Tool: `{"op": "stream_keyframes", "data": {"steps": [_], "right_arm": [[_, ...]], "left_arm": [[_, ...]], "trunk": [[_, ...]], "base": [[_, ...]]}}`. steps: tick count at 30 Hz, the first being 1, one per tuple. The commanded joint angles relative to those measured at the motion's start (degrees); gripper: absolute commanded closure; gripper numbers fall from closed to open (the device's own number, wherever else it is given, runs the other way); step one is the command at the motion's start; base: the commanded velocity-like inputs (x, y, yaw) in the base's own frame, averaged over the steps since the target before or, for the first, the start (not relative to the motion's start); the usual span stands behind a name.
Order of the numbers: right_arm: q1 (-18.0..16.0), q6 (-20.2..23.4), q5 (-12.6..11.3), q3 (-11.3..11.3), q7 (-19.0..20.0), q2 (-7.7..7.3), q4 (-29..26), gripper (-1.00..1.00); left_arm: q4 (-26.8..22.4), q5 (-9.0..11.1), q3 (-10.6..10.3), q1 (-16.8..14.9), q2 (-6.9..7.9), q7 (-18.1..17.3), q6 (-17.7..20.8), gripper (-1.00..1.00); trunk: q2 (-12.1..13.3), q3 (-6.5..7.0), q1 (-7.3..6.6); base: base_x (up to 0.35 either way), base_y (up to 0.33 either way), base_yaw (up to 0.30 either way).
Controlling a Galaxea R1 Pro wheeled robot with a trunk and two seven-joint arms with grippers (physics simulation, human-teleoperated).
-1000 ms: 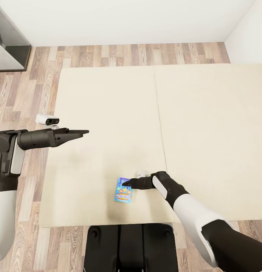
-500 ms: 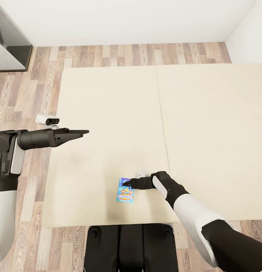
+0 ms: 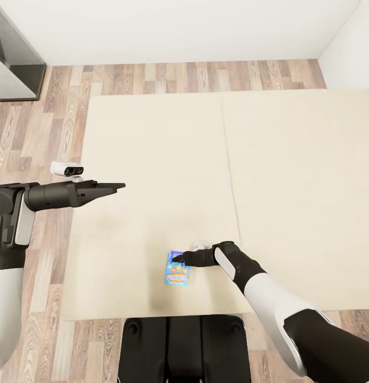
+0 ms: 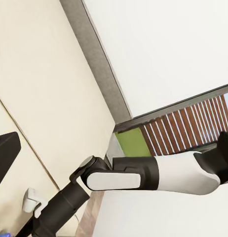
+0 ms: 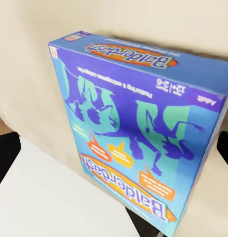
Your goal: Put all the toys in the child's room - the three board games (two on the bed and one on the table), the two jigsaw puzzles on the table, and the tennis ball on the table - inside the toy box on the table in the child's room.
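Your right end effector (image 3: 174, 259) sits at the upper edge of the small blue board game (image 3: 176, 274), which lies flat on the bed (image 3: 152, 159) near its front edge, just left of the middle seam. Whether its fingers grip the box or merely touch it, you cannot tell. Your left end effector (image 3: 119, 186) hangs over the bed's left side, its fingers wide open with nothing between them

One board game (image 3: 177, 268) (blue), one bed (image 3: 152, 159).
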Motion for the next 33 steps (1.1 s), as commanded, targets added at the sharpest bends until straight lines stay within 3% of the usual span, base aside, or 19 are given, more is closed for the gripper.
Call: {"op": "stream_keyframes", "data": {"steps": [1,17,33], "right_arm": [[0.0,0.2,0.0,0.2,0.1,-0.01,0.0,-1.00],[0.0,0.3,-0.2,0.2,0.1,-0.01,0.0,-1.00],[0.0,0.8,0.0,0.2,0.1,-0.05,0.0,-1.00]], "left_arm": [[0.0,0.0,0.0,0.0,0.03,-0.2,0.6,-1.00],[0.0,0.0,0.0,0.0,0.03,-0.2,0.6,-1.00],[0.0,0.0,0.0,0.0,-0.02,-0.2,0.6,-1.00]], "trunk": [[-0.1,-0.06,0.03],[-0.1,-0.06,0.03],[-0.1,-0.06,0.03]], "base": [[0.000,0.135,0.000],[0.000,0.106,0.000],[0.000,0.007,0.000]]}}
